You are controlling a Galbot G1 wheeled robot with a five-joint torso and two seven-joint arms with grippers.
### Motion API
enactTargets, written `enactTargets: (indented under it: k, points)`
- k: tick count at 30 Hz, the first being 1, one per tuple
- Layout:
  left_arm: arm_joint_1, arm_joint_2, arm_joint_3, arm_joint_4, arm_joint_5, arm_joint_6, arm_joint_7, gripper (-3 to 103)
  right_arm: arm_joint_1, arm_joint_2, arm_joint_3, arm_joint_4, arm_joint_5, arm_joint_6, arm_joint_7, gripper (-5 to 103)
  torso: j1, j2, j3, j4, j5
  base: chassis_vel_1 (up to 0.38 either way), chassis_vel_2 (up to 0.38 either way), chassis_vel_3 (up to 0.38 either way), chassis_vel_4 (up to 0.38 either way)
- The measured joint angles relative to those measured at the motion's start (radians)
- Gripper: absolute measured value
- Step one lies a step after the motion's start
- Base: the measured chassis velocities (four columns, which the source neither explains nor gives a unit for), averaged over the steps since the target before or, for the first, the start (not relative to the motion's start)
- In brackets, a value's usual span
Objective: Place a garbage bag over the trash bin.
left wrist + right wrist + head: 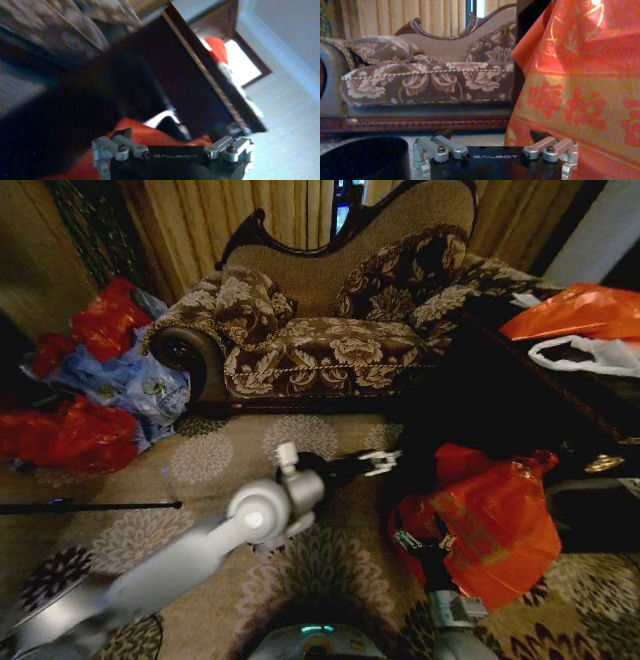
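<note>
A large orange-red bag [490, 530] with gold printing hangs at the dark table's [520, 395] front edge. In the right wrist view this printed bag [575, 86] hangs close on one side. I cannot pick out the garbage bag apart from it. The trash bin [362, 159], black with a round rim, sits low beside my right gripper [490, 135], which is open. In the head view the right gripper [415, 542] touches the printed bag's lower left edge. My left gripper [392, 460] reaches to the bag's upper left. It is open, with red-orange plastic [150, 131] just ahead of its jaws.
A patterned sofa [320, 350] stands behind. Bulging red bags [70, 435] and blue bags [130, 380] are piled at the left. An orange bag [580, 310] and a white bag [590, 355] lie on the table. A thin black rod [90, 505] lies on the carpet.
</note>
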Motion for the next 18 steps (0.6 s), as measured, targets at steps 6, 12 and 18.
enactTargets:
  k: [6,12,18]
  points:
    - [-0.040,-0.142,0.067,0.056,-0.082,0.002,-0.028,100,0.013,0.005,0.002,-0.015,-0.011,-0.017,0.016,100,0.000,0.000,0.000,0.0003,-0.0003,0.000,0.000,0.000,0.000]
    - [-0.137,-0.250,0.112,0.142,-0.126,0.003,-0.038,100,0.032,0.013,0.011,-0.023,-0.009,-0.019,0.038,100,0.000,0.000,0.000,0.0003,-0.0003,0.000,0.000,0.000,0.000]
    - [-0.156,-0.337,0.112,0.200,-0.163,0.006,-0.066,100,0.041,0.017,0.009,-0.026,-0.008,-0.023,0.052,100,0.000,0.000,0.000,0.0001,-0.0004,0.000,0.000,0.000,0.000]
